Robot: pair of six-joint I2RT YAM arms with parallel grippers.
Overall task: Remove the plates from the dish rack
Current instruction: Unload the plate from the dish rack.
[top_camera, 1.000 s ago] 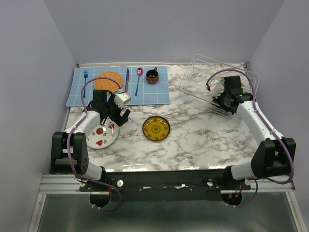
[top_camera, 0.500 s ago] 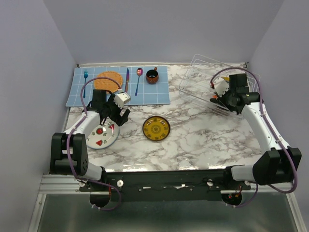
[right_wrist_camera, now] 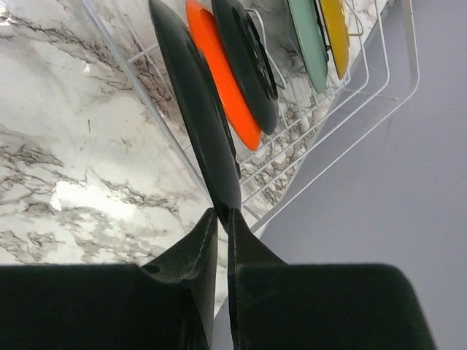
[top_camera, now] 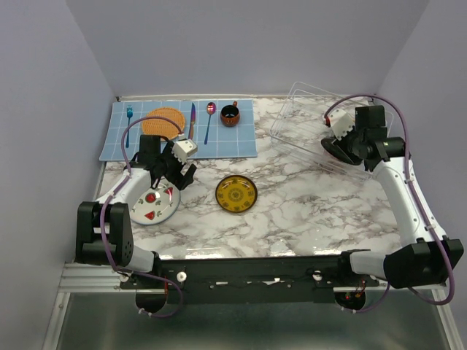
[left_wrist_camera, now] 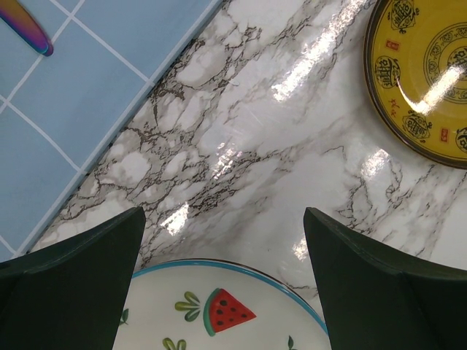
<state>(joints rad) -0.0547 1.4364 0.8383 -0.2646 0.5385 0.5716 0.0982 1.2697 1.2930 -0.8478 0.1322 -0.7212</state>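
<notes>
The right hand (right_wrist_camera: 222, 216) is pinched almost closed on the rim of a glossy black plate (right_wrist_camera: 193, 109), which is being lifted up out of the dish rack (top_camera: 303, 118). The plate looks stiff, slick and breakable, so a deep rim hold and a straight lift seem wise. Behind it the rack holds an orange-red plate (right_wrist_camera: 226, 80), a second black plate (right_wrist_camera: 248, 58), a green plate (right_wrist_camera: 310, 40) and a yellow plate (right_wrist_camera: 336, 25), while the left hand (left_wrist_camera: 222, 219) gapes empty above a watermelon plate (left_wrist_camera: 219, 313) on the table (left_wrist_camera: 241, 146).
</notes>
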